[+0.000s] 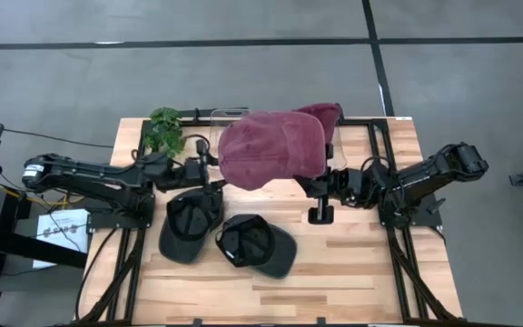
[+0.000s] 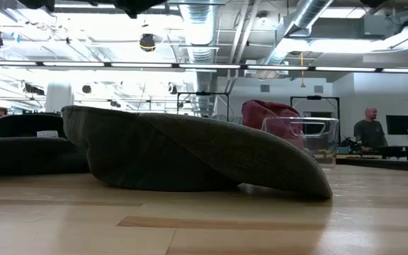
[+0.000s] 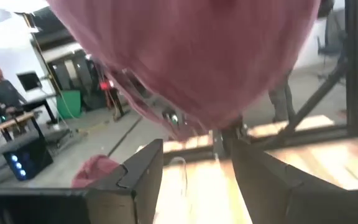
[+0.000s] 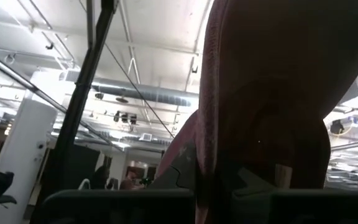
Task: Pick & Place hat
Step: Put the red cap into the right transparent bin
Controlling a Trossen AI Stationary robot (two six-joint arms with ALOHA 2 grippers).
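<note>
**Maroon hat is hanging above the table between both arms**

Right now, working from your left, you are looking at the left arm lying across the wooden table (image 1: 352, 272) with its left gripper (image 1: 209, 165) reaching in beside the near edge of the maroon hat (image 1: 271, 150). In the left wrist view its two dark fingers (image 3: 138, 177) are standing well apart, with the maroon cloth hanging over them and nothing caught between them. Just behind that arm a small green plant (image 1: 163, 129) is sitting near the table's back-left corner.

Moving toward the middle, you are seeing two dark caps lying on the boards in front of the arms: one dark cap (image 1: 192, 222) just below the left gripper, and a second dark cap (image 1: 257, 245) beside it, the two touching or nearly so. The maroon hat is being held up over the back half of the table, partly covering a clear plastic bin (image 1: 230, 115), and a second maroon hat (image 1: 327, 113) is showing behind it.

Further right, the right gripper (image 1: 320, 182) is sitting at the hat's right edge, and in the right wrist view its fingers are pressing together on the maroon fabric.

In the low view a person (image 2: 366, 127) is standing far back in the room.
</note>
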